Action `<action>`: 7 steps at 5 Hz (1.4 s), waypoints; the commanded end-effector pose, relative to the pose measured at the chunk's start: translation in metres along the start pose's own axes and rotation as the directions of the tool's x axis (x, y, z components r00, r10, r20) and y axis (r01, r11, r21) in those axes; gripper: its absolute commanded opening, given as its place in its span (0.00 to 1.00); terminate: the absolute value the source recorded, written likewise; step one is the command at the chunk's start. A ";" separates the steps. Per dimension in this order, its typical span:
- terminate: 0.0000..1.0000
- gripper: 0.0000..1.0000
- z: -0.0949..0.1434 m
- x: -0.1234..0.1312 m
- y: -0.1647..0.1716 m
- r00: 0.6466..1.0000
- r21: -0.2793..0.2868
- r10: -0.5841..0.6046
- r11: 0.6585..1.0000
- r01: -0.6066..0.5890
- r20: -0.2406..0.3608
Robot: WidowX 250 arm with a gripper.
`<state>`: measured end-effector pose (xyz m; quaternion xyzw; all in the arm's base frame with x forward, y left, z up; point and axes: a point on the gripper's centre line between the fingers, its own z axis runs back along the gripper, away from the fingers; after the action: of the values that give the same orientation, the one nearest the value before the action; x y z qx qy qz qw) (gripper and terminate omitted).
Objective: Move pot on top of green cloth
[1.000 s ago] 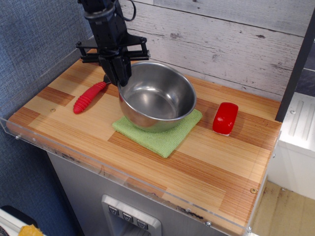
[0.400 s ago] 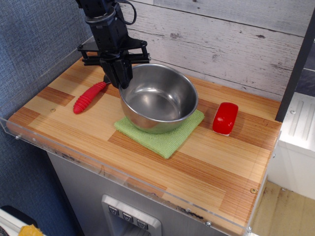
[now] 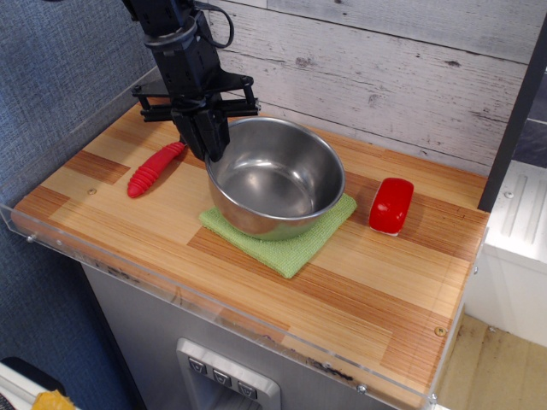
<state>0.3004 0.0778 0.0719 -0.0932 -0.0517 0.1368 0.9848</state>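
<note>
The pot (image 3: 275, 178), a large shiny steel bowl, sits on the green cloth (image 3: 291, 249) in the middle of the wooden table and covers most of it. The cloth's front corner and right edge stick out from under the pot. My gripper (image 3: 211, 154) comes down from the black arm at the upper left. It is shut on the pot's left rim, with one finger inside and one outside.
A spoon with a red handle (image 3: 154, 169) lies left of the pot, its bowl hidden behind my gripper. A red block (image 3: 391, 205) lies right of the pot. A clear acrylic lip (image 3: 171, 282) runs along the table's front and right edges. A plank wall stands behind.
The pot has moved slightly right and down onto the cloth, and sits more level. My gripper came down with it, still on the rim.
</note>
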 end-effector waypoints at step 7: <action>0.00 1.00 0.083 0.008 0.013 0.958 0.149 -0.253 0.961 0.233 0.132</action>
<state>0.2952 0.1018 0.1323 -0.0205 -0.0947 0.0261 0.9950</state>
